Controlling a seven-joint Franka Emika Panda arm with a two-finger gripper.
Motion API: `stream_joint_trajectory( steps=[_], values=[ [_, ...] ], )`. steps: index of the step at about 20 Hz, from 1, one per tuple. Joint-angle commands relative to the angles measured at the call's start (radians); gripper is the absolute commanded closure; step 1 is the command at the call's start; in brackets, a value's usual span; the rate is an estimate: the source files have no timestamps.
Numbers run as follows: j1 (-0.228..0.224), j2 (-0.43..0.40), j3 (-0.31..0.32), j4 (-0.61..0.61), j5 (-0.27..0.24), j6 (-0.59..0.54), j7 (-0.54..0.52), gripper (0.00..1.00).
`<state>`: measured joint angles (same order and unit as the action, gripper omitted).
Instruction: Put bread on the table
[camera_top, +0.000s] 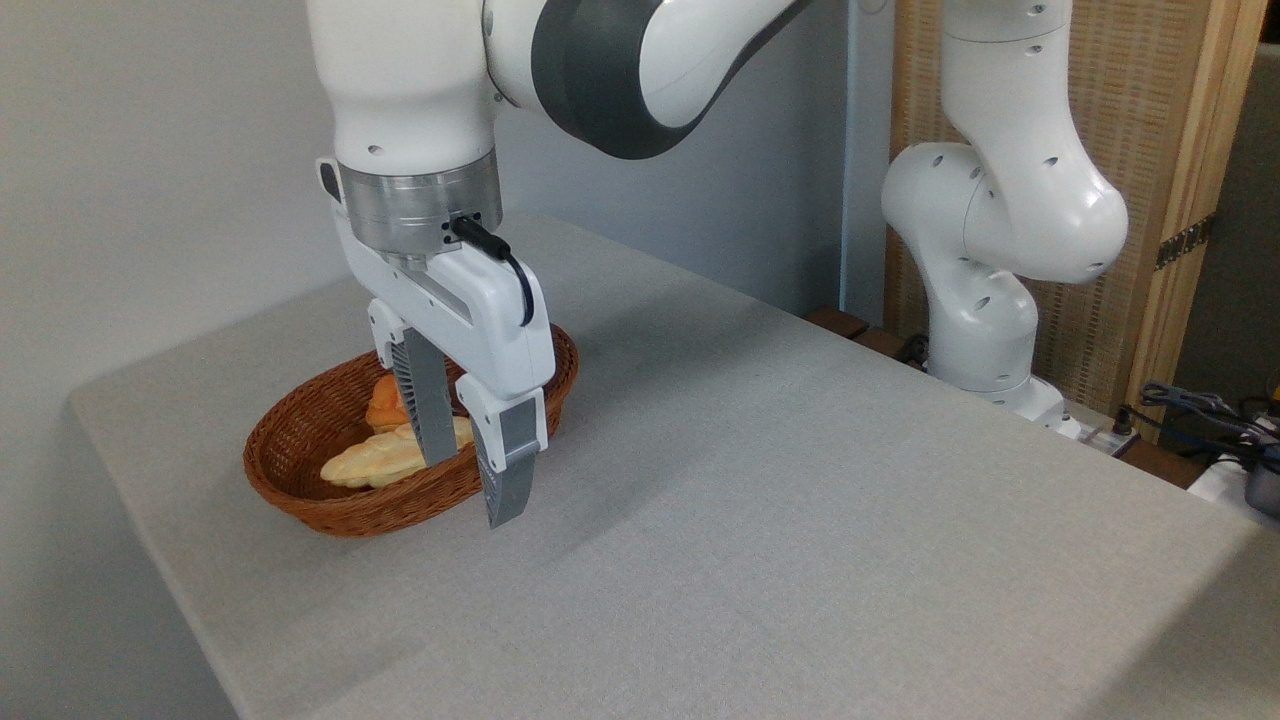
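We find the gripper (470, 485) with its two grey ribbed fingers (427, 405) spread apart, a clear gap between them and nothing held. The fingers point downward at a slight tilt, and in this view they hang in front of the right part of the basket (300, 490). Whether the tips are above the basket's rim or nearer the camera we cannot tell. The white hand body carries a black cable (510, 265) at its upper right, and above it sit a metal wrist ring and the white and grey arm (600, 70).

The table (800, 520) is a large light grey top with a cloth-like texture and a rounded corner at the left. The arm's base (985, 330) stands beyond the table's far right edge. Behind it we note a pale wall, a panel of woven cane in a wooden frame (1130, 120), and a bundle of cables (1200, 410) at the far right.

The basket, brown wicker and oval, rests on the table towards the left. It holds two items. The bread (385, 405), an orange-golden bun, lies inside towards the back, partly hidden by the left finger. A long pale yellow braided loaf (375, 462) lies just in front of it; the two appear to touch.
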<state>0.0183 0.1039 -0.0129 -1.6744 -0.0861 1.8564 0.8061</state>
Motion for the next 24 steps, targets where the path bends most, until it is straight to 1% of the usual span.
stream_joint_trajectory(
  steps=[1, 15, 21, 23, 24],
  values=[
    [-0.006, -0.006, 0.002, -0.001, -0.014, -0.014, 0.012, 0.0],
    [-0.006, -0.006, 0.008, -0.001, -0.014, -0.014, 0.01, 0.0],
    [-0.008, -0.006, 0.001, -0.001, -0.014, -0.014, 0.008, 0.0],
    [-0.014, -0.006, -0.004, -0.002, -0.015, -0.014, -0.005, 0.0],
    [-0.015, -0.006, -0.007, -0.004, -0.018, -0.013, -0.033, 0.0]
  ],
)
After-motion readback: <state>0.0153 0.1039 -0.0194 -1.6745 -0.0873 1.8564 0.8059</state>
